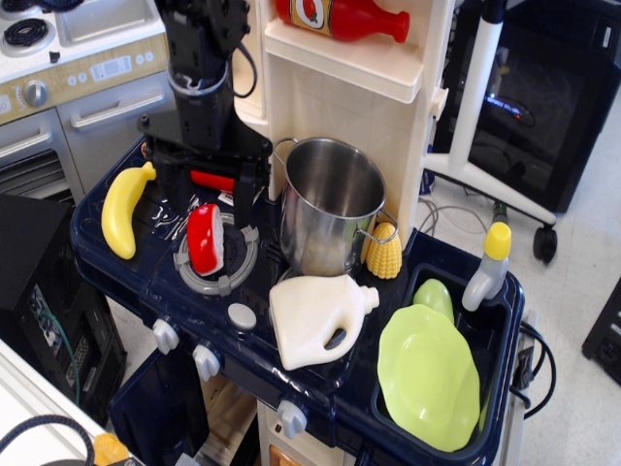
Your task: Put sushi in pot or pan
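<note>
Leftmost, a banana point(123, 209) lies on the dark blue bench point(146, 282). Just right of it the black gripper point(204, 199) hangs above the sushi point(204, 238), its fingers point(245, 199) spread apart with nothing between them, one on each side of a red pepper point(212, 181) that it mostly hides. The sushi rests on the grey burner ring point(223, 277), red top up, apart from the fingers as far as this view shows. Right of the burner stands the pot point(330, 209), upright and seemingly holding nothing, though its bottom is hard to see. A white jug point(315, 320) lies in front of it, an ear of corn point(383, 250) just beside its right handle. Above, a ketchup bottle point(344, 17) lies on the shelf. Farther right a green plate point(427, 379) leans in the sink.
</note>
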`<state>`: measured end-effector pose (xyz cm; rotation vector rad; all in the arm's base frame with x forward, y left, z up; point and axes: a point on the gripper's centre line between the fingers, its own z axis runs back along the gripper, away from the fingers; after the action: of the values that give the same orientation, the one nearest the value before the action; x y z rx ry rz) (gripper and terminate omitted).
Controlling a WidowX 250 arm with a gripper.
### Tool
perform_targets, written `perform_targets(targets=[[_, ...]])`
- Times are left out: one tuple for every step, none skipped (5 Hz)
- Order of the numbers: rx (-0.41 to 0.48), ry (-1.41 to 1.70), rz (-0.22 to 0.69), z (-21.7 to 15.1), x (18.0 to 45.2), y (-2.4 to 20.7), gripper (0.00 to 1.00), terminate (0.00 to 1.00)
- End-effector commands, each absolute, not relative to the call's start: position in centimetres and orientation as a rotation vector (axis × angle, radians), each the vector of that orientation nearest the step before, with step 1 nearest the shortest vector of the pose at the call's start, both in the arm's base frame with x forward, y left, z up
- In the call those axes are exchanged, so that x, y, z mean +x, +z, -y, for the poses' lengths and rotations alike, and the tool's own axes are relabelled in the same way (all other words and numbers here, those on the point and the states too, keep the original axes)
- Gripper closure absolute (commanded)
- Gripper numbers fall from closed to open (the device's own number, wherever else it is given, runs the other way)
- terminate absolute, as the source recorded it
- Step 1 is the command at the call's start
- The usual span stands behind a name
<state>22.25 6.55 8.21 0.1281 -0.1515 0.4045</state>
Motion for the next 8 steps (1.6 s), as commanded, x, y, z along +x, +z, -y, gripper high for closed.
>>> perform_targets(targets=[[0.132, 0.389, 0.209, -8.9, 22.2, 6.3, 0.0, 0.0], [0.057, 0.355, 0.191, -9.9, 23.0, 4.4, 0.0, 0.0], [0.022, 0.336, 0.189, -10.7, 23.4, 3.4, 0.0, 0.0], [-0.01, 0.346, 0.203, -10.4, 24.2, 2.8, 0.0, 0.0], [0.027, 0.361, 0.202, -9.1, 24.3, 3.8, 1.0, 0.0], [0.156, 0.263, 0.316, -7.4, 23.1, 6.4, 1.0, 0.0], [0.225, 0.169, 0.285, -5.1, 22.5, 10.7, 1.0, 0.0], [0.2, 0.027, 0.274, -2.6, 23.2, 13.6, 1.0, 0.0]])
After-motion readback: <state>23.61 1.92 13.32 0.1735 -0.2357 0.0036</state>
